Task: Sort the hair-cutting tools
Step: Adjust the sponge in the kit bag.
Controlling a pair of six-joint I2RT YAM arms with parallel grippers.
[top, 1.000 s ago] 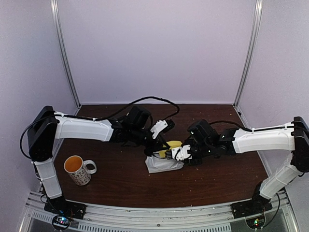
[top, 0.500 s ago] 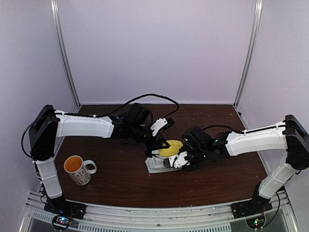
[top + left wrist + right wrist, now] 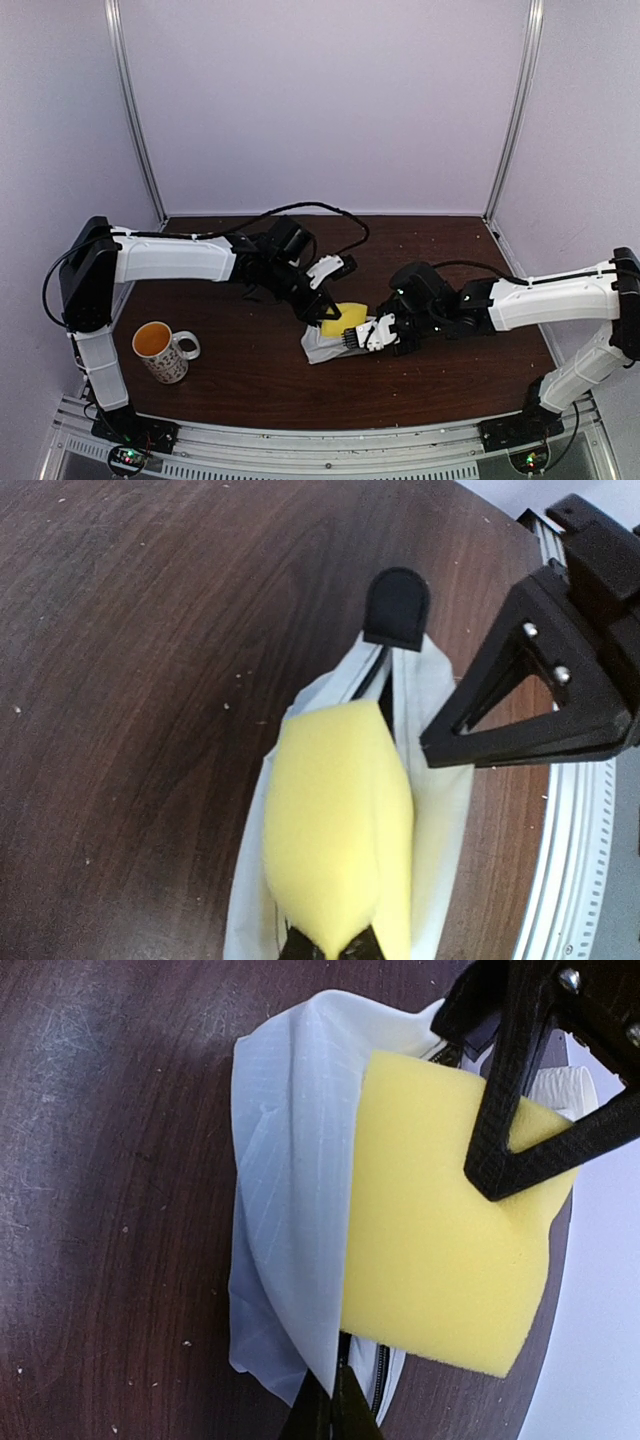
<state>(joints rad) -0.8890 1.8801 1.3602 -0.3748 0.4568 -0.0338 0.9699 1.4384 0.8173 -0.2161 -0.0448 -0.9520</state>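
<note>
No hair-cutting tools show in any view. The yellow sponge block (image 3: 341,318) (image 3: 340,830) (image 3: 450,1240) hangs over the open mouth of the white zip pouch (image 3: 322,347) (image 3: 435,750) (image 3: 290,1200) at mid-table. My left gripper (image 3: 326,310) (image 3: 332,948) is shut on the sponge's edge. My right gripper (image 3: 352,338) (image 3: 335,1415) is shut on the pouch's fabric lip beside the zip, from the right. The sponge and fabric hide whatever the pouch holds.
A patterned mug (image 3: 163,351) with an orange inside stands on the brown table (image 3: 250,385) at the near left. The two grippers nearly touch over the pouch. Metal frame posts (image 3: 135,110) rise at the back corners.
My right gripper has shut on the pouch's edge. My left gripper has carried the sponge a little nearer and lower over the pouch mouth.
</note>
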